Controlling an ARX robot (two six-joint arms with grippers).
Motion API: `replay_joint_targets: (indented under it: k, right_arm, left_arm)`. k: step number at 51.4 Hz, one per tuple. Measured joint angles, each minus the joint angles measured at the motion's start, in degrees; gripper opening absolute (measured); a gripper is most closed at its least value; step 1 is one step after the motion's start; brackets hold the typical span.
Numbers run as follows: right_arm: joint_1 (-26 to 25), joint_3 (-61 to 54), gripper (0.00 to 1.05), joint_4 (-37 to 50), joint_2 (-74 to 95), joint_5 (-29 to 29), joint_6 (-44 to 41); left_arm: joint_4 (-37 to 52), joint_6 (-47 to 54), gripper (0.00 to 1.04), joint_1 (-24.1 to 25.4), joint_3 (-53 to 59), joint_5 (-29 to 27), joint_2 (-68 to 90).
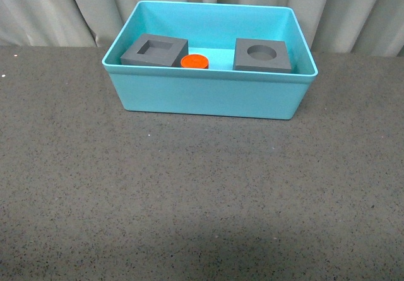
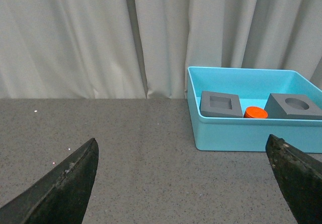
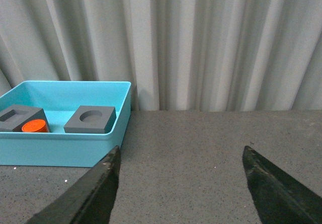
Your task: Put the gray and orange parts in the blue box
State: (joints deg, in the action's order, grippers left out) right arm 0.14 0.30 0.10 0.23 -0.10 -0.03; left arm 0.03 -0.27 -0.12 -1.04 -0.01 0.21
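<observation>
The blue box [image 1: 208, 95] stands at the back of the dark table. Inside it lie a gray cube with a square recess [image 1: 154, 50], a gray cube with a round recess [image 1: 262, 55] and, between them, the orange cylinder [image 1: 194, 61]. The left wrist view shows the same box [image 2: 241, 133] with the square-recess cube [image 2: 220, 104], the orange cylinder [image 2: 255, 113] and the round-recess cube [image 2: 294, 106]. My left gripper [image 2: 183, 153] is open over bare table, short of the box. My right gripper [image 3: 181, 156] is open and empty, beside the box [image 3: 60, 148]. Neither arm appears in the front view.
Gray pleated curtains [image 1: 50, 9] hang right behind the table's far edge. Speckled dark tabletop [image 1: 202, 199] stretches in front of the box and to both sides of it.
</observation>
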Motion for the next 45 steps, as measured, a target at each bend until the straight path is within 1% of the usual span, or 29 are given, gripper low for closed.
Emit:
replay_joint_targets:
  k: [1,4,5,7,12,45]
  right_arm:
    - [0.0,0.0,0.76,0.0,0.0,0.0,0.0]
    - [0.0,0.0,0.87,0.0,0.0,0.0,0.0]
    - [0.0,0.0,0.89,0.0,0.0,0.0,0.0]
    - [0.0,0.0,0.97,0.0,0.0,0.0,0.0]
    - [0.0,0.0,0.94,0.0,0.0,0.0,0.0]
    - [0.0,0.0,0.95,0.0,0.0,0.0,0.0]
  left_arm:
    - [0.0,0.0,0.98,0.0,0.0,0.0,0.0]
    - [0.0,0.0,0.98,0.0,0.0,0.0,0.0]
    - [0.0,0.0,0.98,0.0,0.0,0.0,0.0]
    - [0.0,0.0,0.98,0.0,0.0,0.0,0.0]
    - [0.0,0.0,0.98,0.0,0.0,0.0,0.0]
    - [0.0,0.0,0.98,0.0,0.0,0.0,0.0]
